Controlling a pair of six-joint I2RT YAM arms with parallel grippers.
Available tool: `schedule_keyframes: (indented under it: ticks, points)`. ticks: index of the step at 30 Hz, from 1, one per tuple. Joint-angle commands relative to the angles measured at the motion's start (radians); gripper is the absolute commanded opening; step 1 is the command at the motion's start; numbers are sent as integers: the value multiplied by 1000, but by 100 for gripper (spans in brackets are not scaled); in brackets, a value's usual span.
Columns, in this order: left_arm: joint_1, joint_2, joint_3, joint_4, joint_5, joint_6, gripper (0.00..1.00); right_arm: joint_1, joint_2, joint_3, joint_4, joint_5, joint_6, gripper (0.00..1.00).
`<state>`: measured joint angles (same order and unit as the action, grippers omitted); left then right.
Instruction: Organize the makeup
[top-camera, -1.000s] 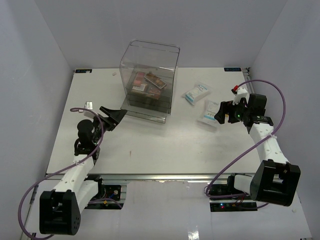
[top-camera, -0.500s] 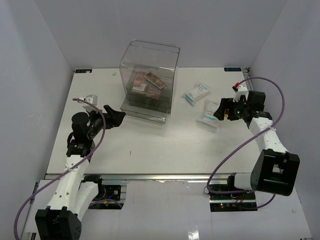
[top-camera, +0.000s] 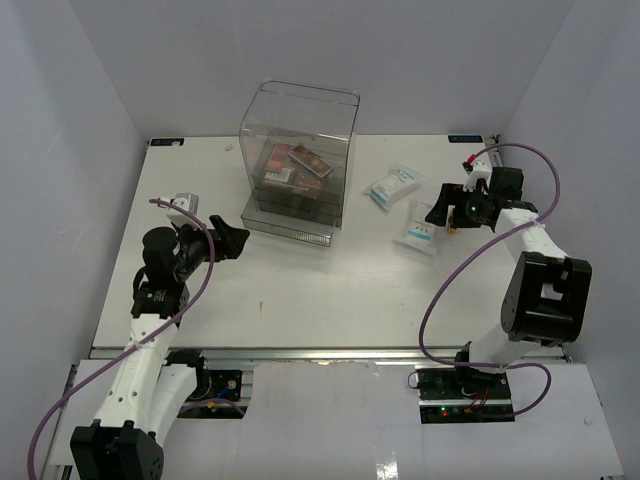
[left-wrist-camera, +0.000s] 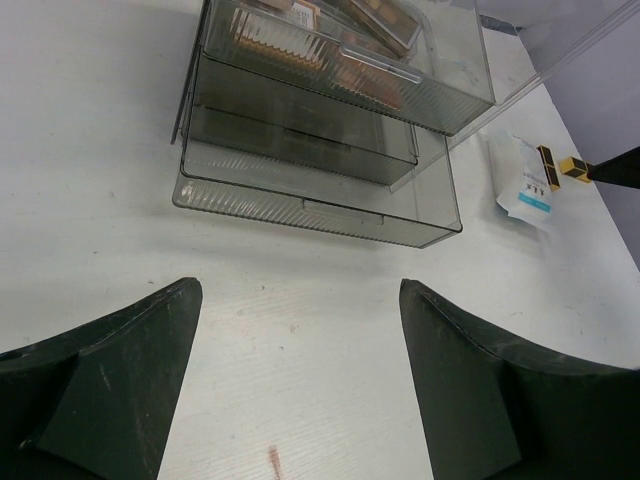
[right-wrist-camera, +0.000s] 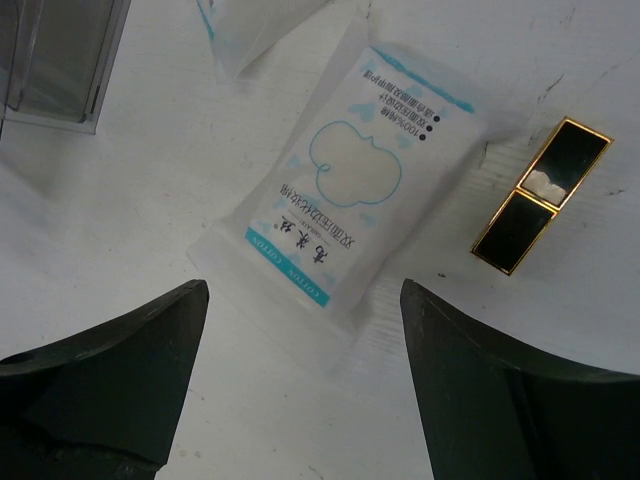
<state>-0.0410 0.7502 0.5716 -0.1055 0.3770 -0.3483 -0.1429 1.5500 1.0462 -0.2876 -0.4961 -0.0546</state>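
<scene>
Right gripper (right-wrist-camera: 302, 300) shifted over glossy rectangular packet (right-wrist-camera: 345, 190) (crinkly plastic).

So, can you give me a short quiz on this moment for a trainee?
1. True or false: the right end effector is shut on the packet below it.
2. Where are the palettes? A) in the top drawer of the clear box; B) on the bare table by the left arm; C) in the left arm's grip.
3. In the right wrist view, what lies beside that packet?

Key: 1 false, its jaws stand open above the packet. 2 A. 3 a black-and-gold case.
</scene>
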Motion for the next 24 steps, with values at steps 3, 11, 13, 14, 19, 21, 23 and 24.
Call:
schedule_keyframes:
  ticks: [3, 11, 13, 14, 19, 21, 23, 24]
  points:
    - [6, -16, 33, -8, -15, 22, 91, -4, 127, 106, 2, -17, 16, 83]
    - [6, -4, 31, -8, -18, 23, 91, 14, 239, 129, 11, -3, 29, 80]
    - [6, 0, 30, -6, -15, 22, 91, 19, 263, 132, 15, -7, 36, 77]
    - [6, 1, 28, -4, -11, 22, 91, 19, 276, 133, 18, -9, 42, 75]
    - [6, 6, 24, 4, -4, 20, 91, 22, 317, 139, 28, -25, 49, 56]
    - [6, 6, 22, 7, -6, 20, 91, 22, 321, 138, 29, -39, 49, 45]
    - [6, 4, 22, 9, -7, 19, 91, 21, 307, 131, 32, -50, 46, 31]
    - [6, 2, 21, 10, -7, 20, 91, 20, 294, 125, 33, -54, 40, 24]
